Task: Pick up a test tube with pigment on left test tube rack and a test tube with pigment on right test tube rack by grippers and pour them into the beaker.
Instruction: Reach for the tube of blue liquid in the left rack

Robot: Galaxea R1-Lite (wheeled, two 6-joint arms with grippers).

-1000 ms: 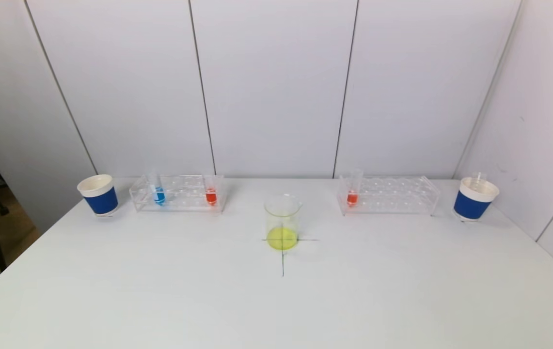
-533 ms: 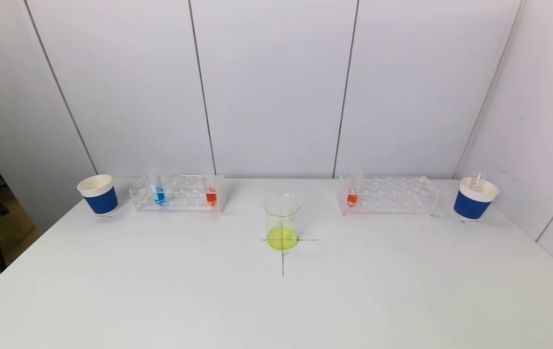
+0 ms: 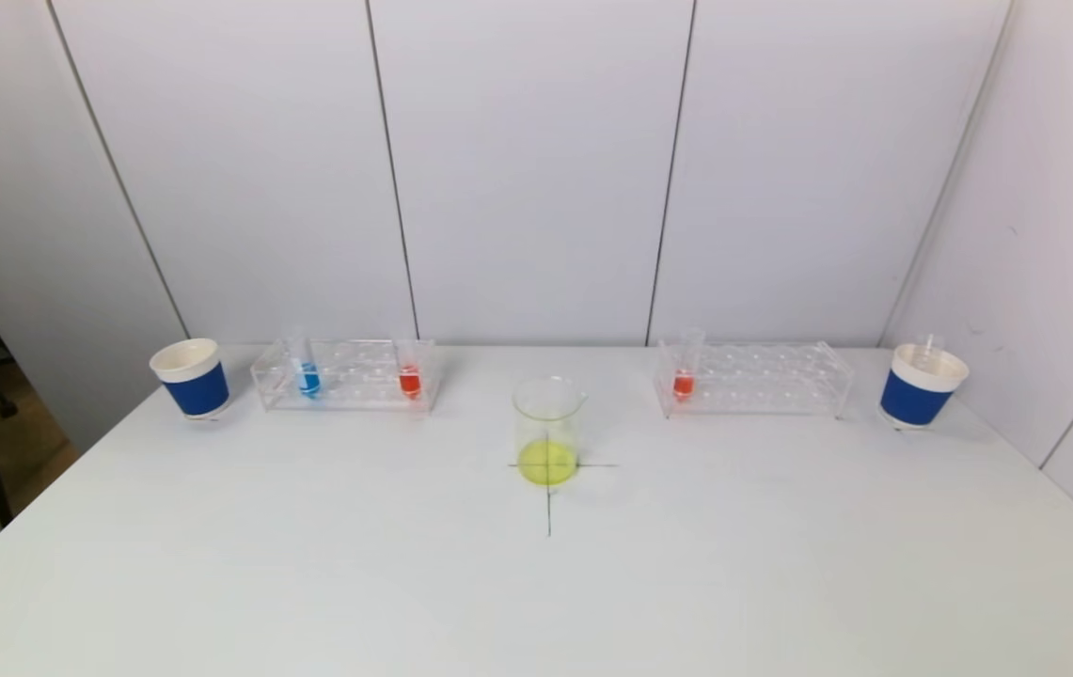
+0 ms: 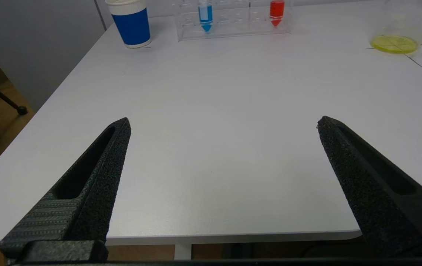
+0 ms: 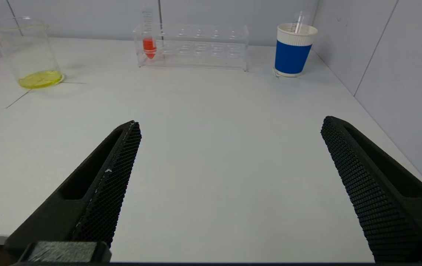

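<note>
Two clear racks stand at the far side of the white surface [image 3: 310, 564]. The left test tube rack [image 3: 345, 375] holds a blue-pigment tube [image 3: 307, 376] and a red-pigment tube [image 3: 409, 378]; the right test tube rack [image 3: 752, 378] holds one red tube [image 3: 683, 381] at its inner end. Between them, nearer the robot, the beaker [image 3: 548, 431] stands on a drawn cross with a shallow yellow layer in its bottom. A blue paper cup [image 3: 191, 377] sits outside the left rack, and another cup [image 3: 920, 385] outside the right rack holds a clear tube. Wide bare surface lies before the racks. Both arms hang back at the near edge: the left end effector [image 4: 223, 123] and right end effector [image 5: 231, 123] are spread wide, holding nothing, well apart from their tubes.
</note>
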